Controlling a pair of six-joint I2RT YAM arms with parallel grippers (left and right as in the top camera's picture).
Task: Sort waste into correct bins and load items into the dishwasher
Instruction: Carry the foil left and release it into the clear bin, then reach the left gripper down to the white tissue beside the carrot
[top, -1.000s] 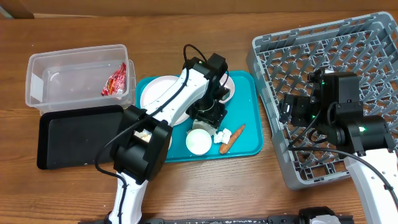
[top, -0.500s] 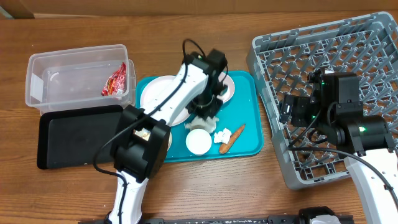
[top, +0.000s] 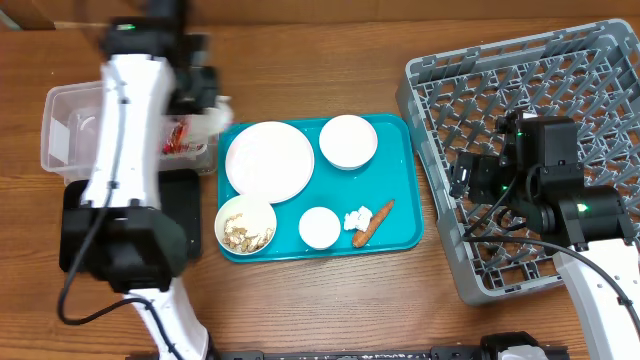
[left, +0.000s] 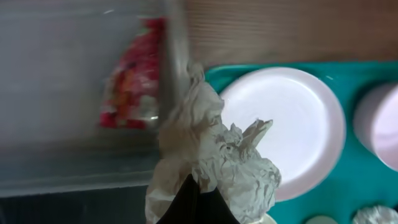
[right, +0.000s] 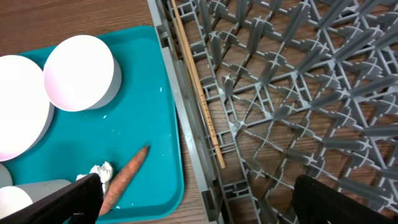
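My left gripper (top: 207, 108) is shut on a wad of crumpled white paper (left: 217, 155) and holds it over the right rim of the clear tub (top: 120, 95). A red wrapper (top: 182, 135) lies inside that tub. On the teal tray (top: 400, 180) sit a large plate (top: 269, 160), an empty bowl (top: 348, 140), a bowl of beige scraps (top: 245, 226), a small cup (top: 320, 227), a smaller paper scrap (top: 357, 217) and a carrot (top: 375, 224). My right gripper (right: 208, 208) hangs open over the left edge of the grey dish rack (top: 560, 90), holding nothing.
The black tray (top: 100, 215) lies in front of the clear tub, partly covered by my left arm. A thin wooden stick (right: 196, 87) rests along the rack's left side. The rack fills the right of the table.
My left gripper closed on the crumpled paper over the teal tray, lifted it and swung left to the clear tub's rim. The right arm has not moved.
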